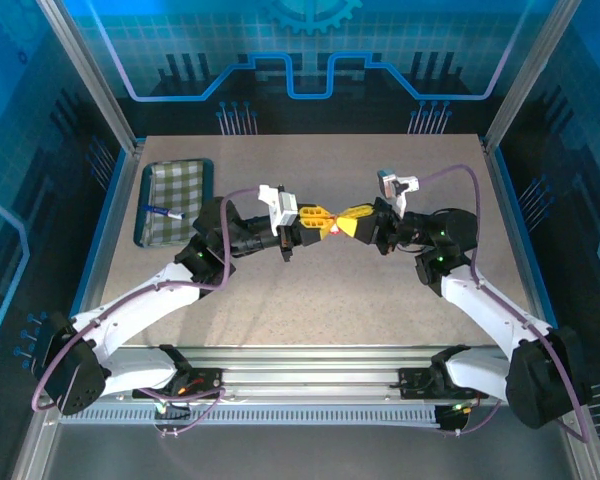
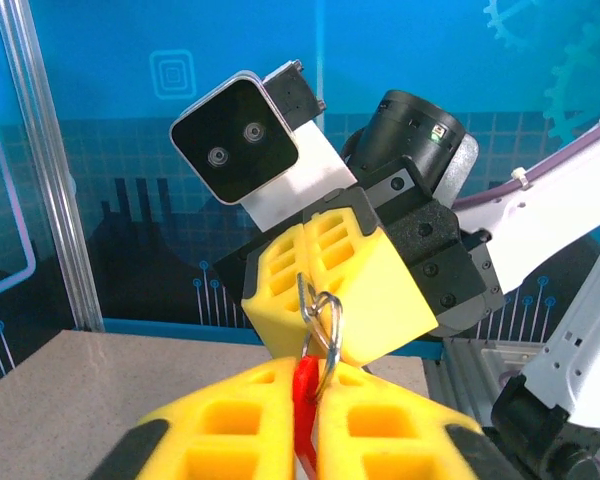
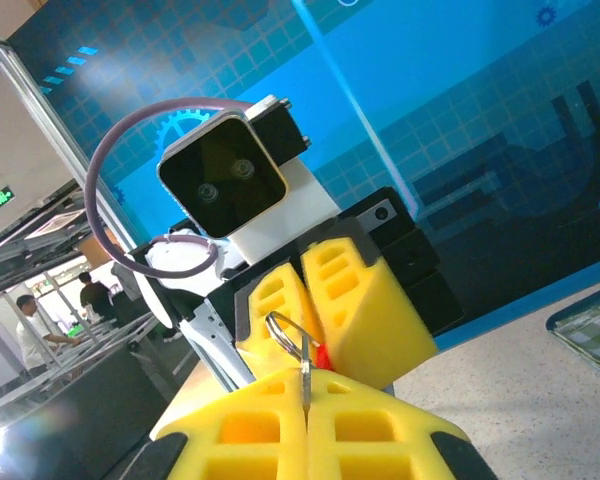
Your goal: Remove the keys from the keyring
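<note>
My two grippers meet tip to tip above the middle of the table [image 1: 310,330]. The left gripper [image 1: 318,220] [image 2: 311,362] is shut on the red keyring [image 2: 304,390] [image 3: 322,356], whose red tip shows between its yellow fingers. A silver wire loop [image 2: 334,329] [image 3: 281,331] links it to the key [image 2: 304,289] [image 3: 305,360]. The key is a thin grey metal blade seen edge-on. The right gripper [image 1: 352,222] [image 3: 306,378] is shut on that key. The loop spans the small gap between the two pairs of fingertips.
A green checked tray [image 1: 180,180] lies at the table's back left with a blue-and-white pen [image 1: 162,211] in it. Aluminium frame posts and blue panels stand around the table. Both arms reach inward from the near edge.
</note>
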